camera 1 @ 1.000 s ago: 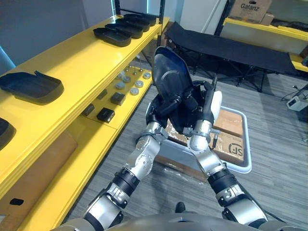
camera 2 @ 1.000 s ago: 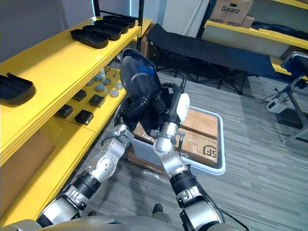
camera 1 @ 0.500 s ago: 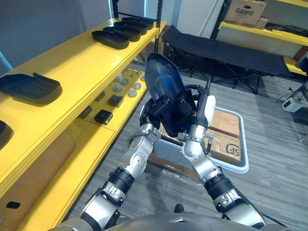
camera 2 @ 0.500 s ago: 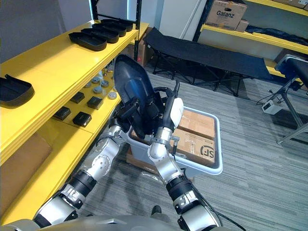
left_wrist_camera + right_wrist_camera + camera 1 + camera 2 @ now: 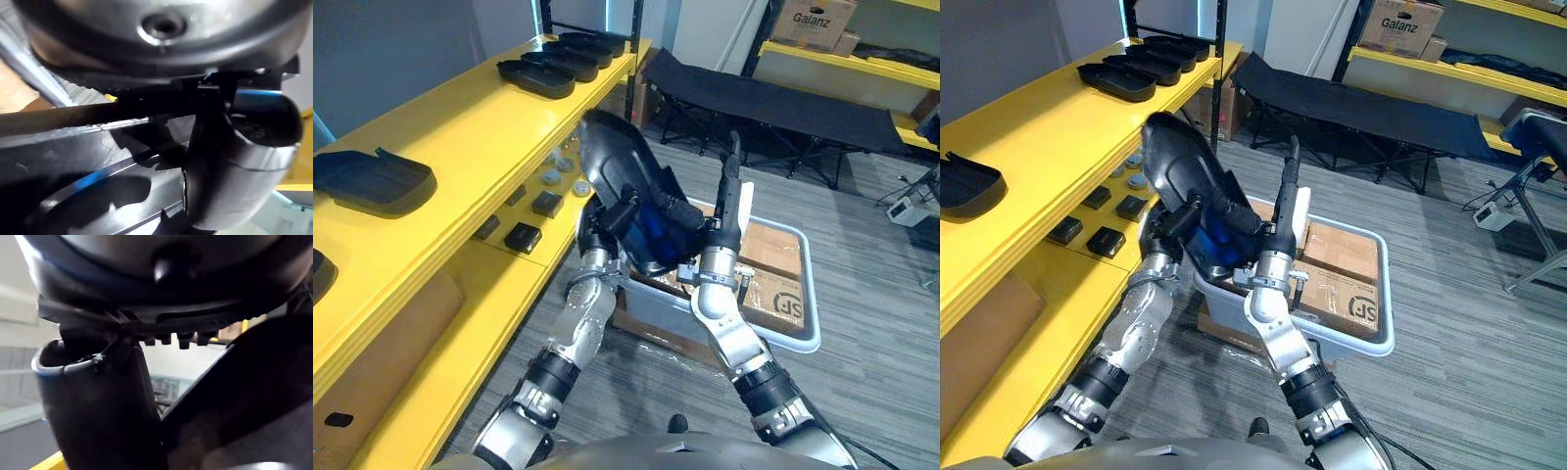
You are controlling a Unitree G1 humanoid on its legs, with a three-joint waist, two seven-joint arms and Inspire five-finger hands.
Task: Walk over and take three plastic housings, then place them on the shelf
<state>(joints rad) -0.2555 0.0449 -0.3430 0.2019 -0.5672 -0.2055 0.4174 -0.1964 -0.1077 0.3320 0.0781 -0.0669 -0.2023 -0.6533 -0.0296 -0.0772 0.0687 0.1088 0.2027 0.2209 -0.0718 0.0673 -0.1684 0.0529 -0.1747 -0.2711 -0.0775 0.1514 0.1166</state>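
- Left hand (image 5: 607,220) is clamped on the black plastic housing (image 5: 615,162). Its wrist view shows the thumb (image 5: 230,161) pressed onto the housing's glossy face. The head views show the hand gripping the housing's lower edge on the 9 o'clock side.
- Right hand (image 5: 724,230) sits just beside the housing's lower end, on its 3 o'clock side. It is spread, not gripping.
- The housing is held in the air at the middle of the head views. It is tilted, and its rounded top leans toward 11 o'clock, near the front edge of the yellow shelf (image 5: 460,137).
- That shelf runs from 7 o'clock up to 11 o'clock.
- A row of black housings (image 5: 558,64) lies on the shelf's top board at the far end, at 11 o'clock.
- Two housings lie on the same board at 9 o'clock, well apart from the row.
- The lower board (image 5: 499,294) carries small black blocks (image 5: 529,235) and, farther along, round metal parts (image 5: 558,166).
- A pale bin (image 5: 811,284) stands on the grey striped floor (image 5: 881,372) at 4 o'clock, under and behind the hands. It holds cardboard boxes (image 5: 773,294).
- A black folding cot (image 5: 773,98) stands at 1 o'clock.
- Behind the cot, a second yellow shelf (image 5: 862,64) bears a cardboard box (image 5: 818,20).
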